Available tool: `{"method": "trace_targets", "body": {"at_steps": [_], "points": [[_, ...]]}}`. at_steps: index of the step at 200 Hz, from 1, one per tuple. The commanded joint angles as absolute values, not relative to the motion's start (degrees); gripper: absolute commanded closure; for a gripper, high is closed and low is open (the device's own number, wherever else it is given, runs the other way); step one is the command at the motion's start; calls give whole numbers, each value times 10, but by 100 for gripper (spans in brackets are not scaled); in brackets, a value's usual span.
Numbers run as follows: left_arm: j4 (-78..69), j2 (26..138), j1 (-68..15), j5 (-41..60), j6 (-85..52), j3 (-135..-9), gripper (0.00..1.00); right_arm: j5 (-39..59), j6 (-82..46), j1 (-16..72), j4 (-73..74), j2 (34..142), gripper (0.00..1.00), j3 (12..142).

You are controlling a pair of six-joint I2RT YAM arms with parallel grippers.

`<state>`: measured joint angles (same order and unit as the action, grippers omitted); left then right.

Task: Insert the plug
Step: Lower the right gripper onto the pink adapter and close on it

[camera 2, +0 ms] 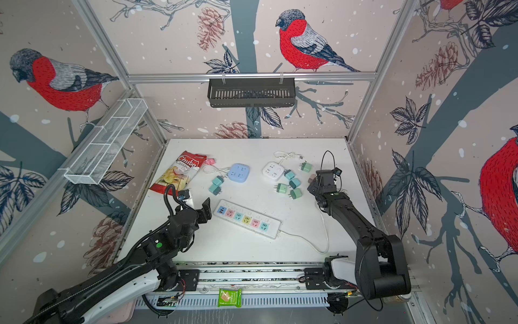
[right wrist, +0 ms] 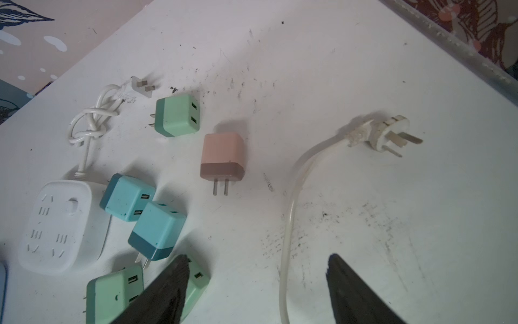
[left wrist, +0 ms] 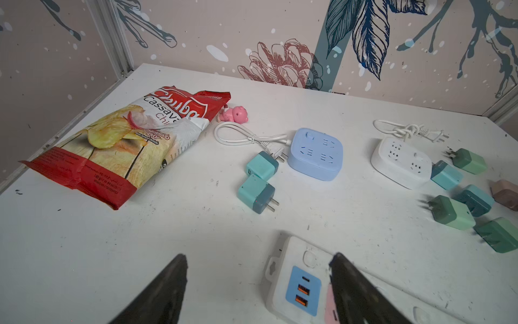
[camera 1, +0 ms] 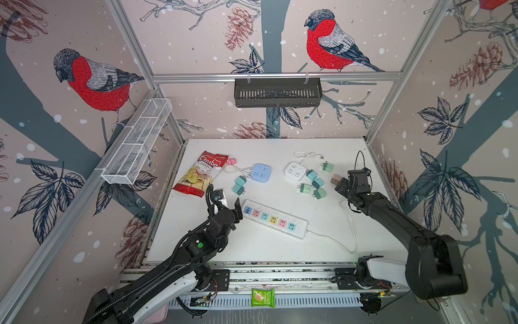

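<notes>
- Plug [right wrist: 222, 157]: pink, flat on the counter [right wrist: 364, 70], both prongs bare, touching nothing else.
- In a top view the plug [camera 1: 335, 179] sits at the right of the counter, just ahead of the right gripper.
- Right gripper [right wrist: 258, 256]: jaws wide apart, nothing between them, hanging near the plug without touching it.
- Spare plugs [camera 1: 315, 183], teal and green, are clustered between the plug and the white cube [camera 1: 295, 171].
- Strip [camera 1: 273, 218]: five coloured sockets plus a USB end, centre-front, well apart from the plug.
- Strip cord [camera 1: 336, 241] loops off to the right; the cord plug [right wrist: 392, 137] lies loose on the counter.
- Left gripper [left wrist: 259, 255]: jaws wide, holding nothing, over the strip's USB end.
- Blue cube [camera 1: 260, 173] is mid-counter, with two teal plugs [camera 1: 239, 185] just beside it.
- Chips bag [camera 1: 200, 174] is at far left, pink toy [camera 1: 231, 161] by its top corner.
</notes>
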<state>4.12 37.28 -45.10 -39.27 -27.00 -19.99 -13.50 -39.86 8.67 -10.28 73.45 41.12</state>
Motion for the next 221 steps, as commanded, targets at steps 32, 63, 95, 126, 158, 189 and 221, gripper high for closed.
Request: {"method": "trace_targets", "body": {"at_steps": [32, 63, 95, 126, 158, 189, 221], "points": [[8, 382, -449, -419, -276, -196, 20, -109, -365, 93, -114, 880, 20, 523], [8, 403, -449, -419, -279, -203, 21, -111, -355, 91, -121, 959, 18, 573], [11, 411, -449, -416, -282, -206, 21, -113, -346, 78, -126, 1021, 17, 611], [7, 417, -449, -416, -280, -206, 20, -114, -334, 63, -139, 1067, 20, 645], [8, 425, -449, -417, -281, -210, 20, -96, -321, 53, -139, 1097, 27, 665], [10, 424, -449, -417, -283, -209, 21, -86, -312, 53, -142, 1122, 38, 676], [10, 424, -449, -417, -283, -209, 20, -91, -311, 54, -147, 1124, 47, 674]]}}
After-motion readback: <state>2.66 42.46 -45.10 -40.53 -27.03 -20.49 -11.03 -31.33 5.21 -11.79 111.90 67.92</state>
